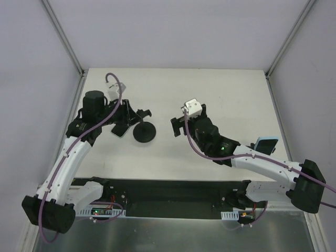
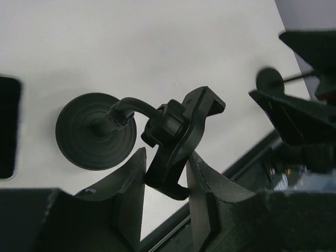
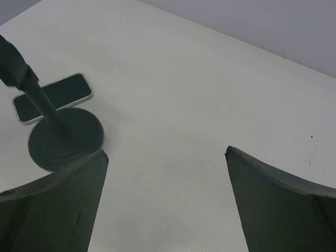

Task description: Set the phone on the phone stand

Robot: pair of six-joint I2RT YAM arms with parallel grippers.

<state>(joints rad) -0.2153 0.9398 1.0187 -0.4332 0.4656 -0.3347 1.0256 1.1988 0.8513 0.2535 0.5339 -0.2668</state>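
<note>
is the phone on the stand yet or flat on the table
Flat on the table, not mounted: the phone lies screen-up beside the base of the phone stand, right wrist view.

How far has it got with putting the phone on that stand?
Nothing is finished yet: the phone lies flat on the table beside the phone stand. In hand: the left end effector grips the stand's cradle, moving it. The right end effector is open and empty. Left: picking up the phone and seating it in the cradle.
</note>
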